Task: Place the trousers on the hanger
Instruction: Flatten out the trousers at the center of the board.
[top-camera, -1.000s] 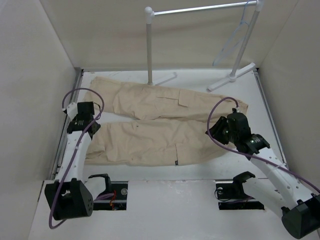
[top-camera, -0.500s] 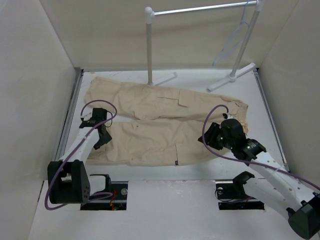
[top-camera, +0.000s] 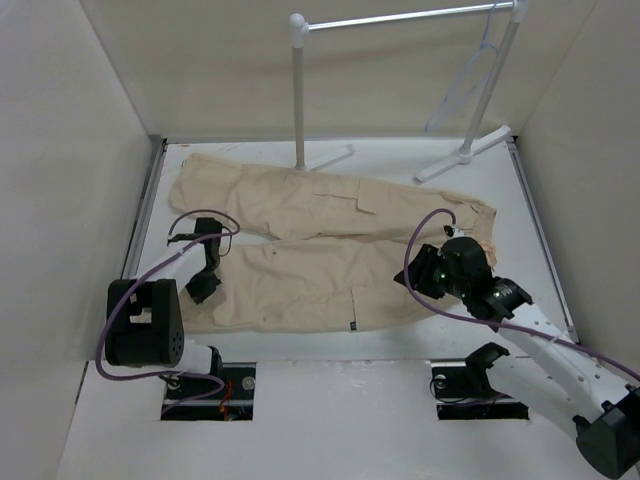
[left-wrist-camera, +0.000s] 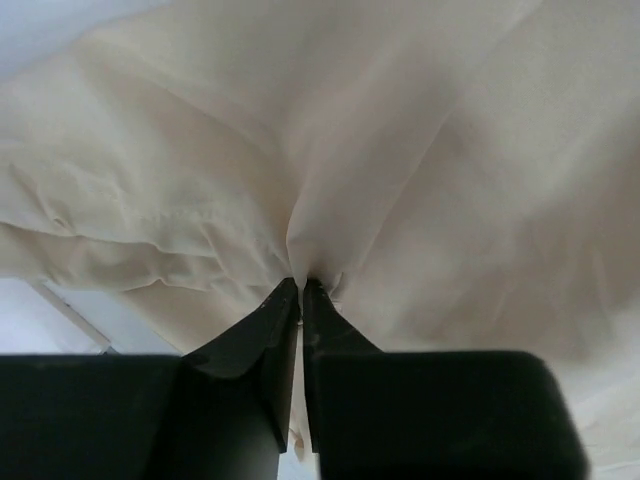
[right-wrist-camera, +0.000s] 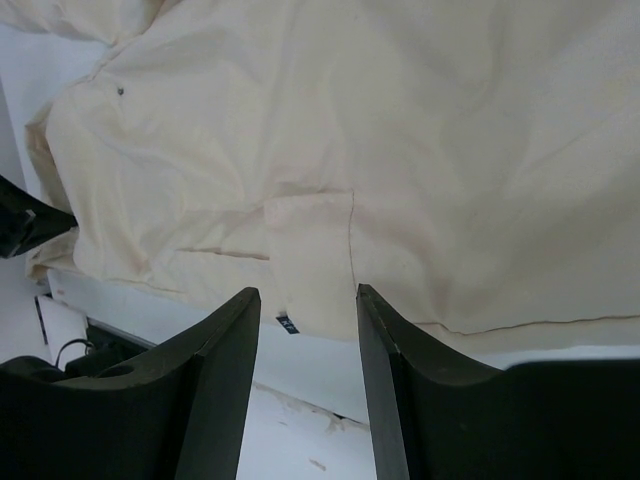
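So: one pair of trousers (top-camera: 310, 280) lies flat on the counter (top-camera: 390, 160), mid-frame in the top view. One hanger (top-camera: 462, 85) hangs on the bar of the one rack (top-camera: 298, 90) at upper right, well apart from them. Of the two arms, the left fingers (left-wrist-camera: 288, 300) are pinched closed on a fold at the trousers' left end, while the right fingers (right-wrist-camera: 235, 330) are spread apart, gripping nothing, over a pocket by the lower edge.
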